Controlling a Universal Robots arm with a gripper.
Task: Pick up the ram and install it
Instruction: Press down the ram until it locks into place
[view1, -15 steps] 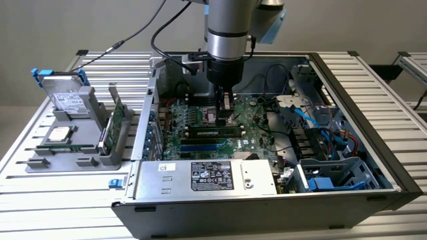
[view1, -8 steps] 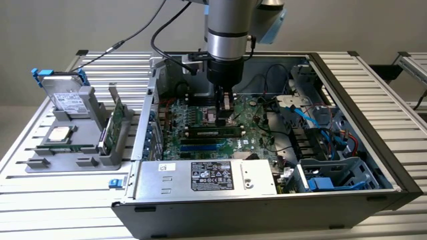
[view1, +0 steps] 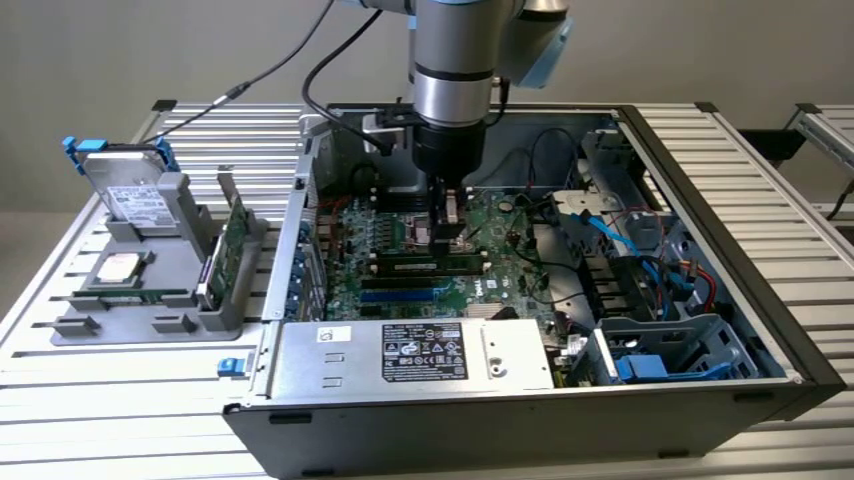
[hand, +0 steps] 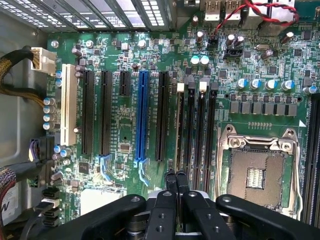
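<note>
While hand (hand: 175, 176) shut (above motherboard (hand: 125, 125)), case walls near.

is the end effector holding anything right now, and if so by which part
Nothing seems held: the end effector is shut, fingertips together, just over a ram that already sits in a slot on the motherboard.

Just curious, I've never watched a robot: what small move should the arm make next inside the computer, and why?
Probably a gentle press straight down: the gripper, jaws shut, sits over one end of what looks like the ram, standing edge-up in a motherboard slot.
</note>
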